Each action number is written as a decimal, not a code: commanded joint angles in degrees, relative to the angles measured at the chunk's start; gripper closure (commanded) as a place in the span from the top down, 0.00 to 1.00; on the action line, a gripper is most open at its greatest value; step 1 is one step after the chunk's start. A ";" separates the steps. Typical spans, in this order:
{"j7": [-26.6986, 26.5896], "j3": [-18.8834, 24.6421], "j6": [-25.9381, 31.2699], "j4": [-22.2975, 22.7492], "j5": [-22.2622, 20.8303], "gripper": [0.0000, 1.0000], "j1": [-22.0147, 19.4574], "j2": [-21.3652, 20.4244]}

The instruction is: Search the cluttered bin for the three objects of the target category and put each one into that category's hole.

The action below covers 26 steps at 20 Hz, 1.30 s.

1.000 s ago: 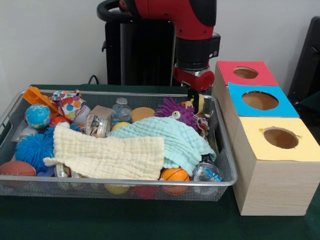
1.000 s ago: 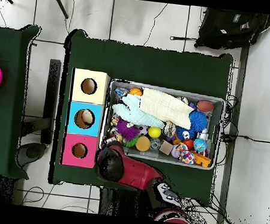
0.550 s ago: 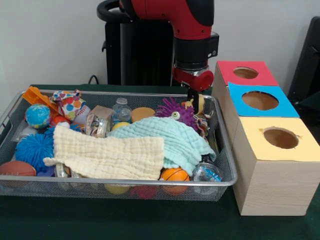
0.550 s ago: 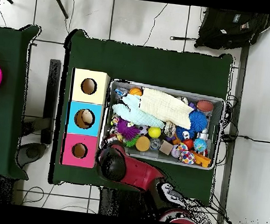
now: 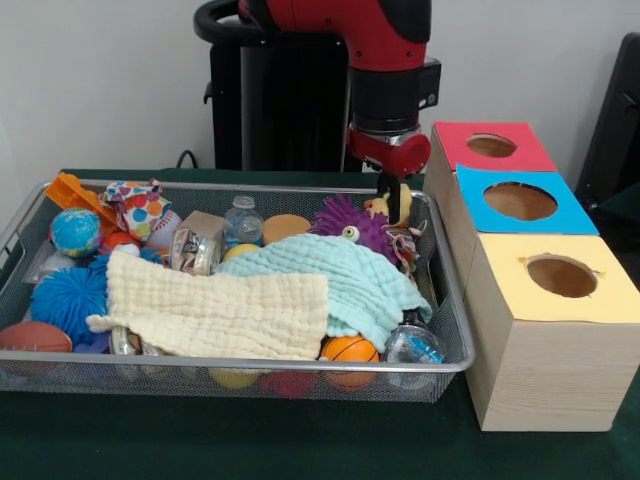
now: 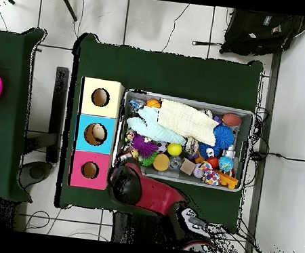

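Front view: the gripper [image 5: 390, 196] is seen at the far right corner of the wire bin [image 5: 452, 330], its dark fingers closed on a small yellow-and-orange toy [image 5: 381, 206]. The toy is held just above the bin's contents, beside the purple spiky toy [image 5: 352, 222]. Its outline is too small for a long axis or heading to be read. A mint cloth [image 5: 345, 280] and a cream cloth [image 5: 215, 312] are draped across the middle of the bin, the cream one overlapping the mint one's left edge. An orange ball [image 5: 351, 349] is lodged against the near rim. To the right of the bin the red hole [image 5: 491, 145], blue hole [image 5: 520, 201] and yellow hole [image 5: 561, 276] are lined up.

Overhead view: the arm [image 6: 149, 194] is seen covering the bin corner nearest the red box [image 6: 89, 170]; the gripper is hidden beneath it, and part of the toy shows at its edge. A pale object [image 6: 99, 134] is visible inside the blue box's opening.
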 commanded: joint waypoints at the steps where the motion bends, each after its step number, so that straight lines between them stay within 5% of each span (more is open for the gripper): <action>1: 6.58 1.78 5.43 -0.53 2.60 0.00 2.24 -3.01; 11: 6.27 -0.62 9.79 0.28 2.86 0.00 3.93 -6.86; 16: 4.67 -7.25 12.23 -1.89 1.77 0.00 9.06 -8.70; 26: 5.48 -6.75 18.21 -0.69 2.22 0.00 9.60 -13.30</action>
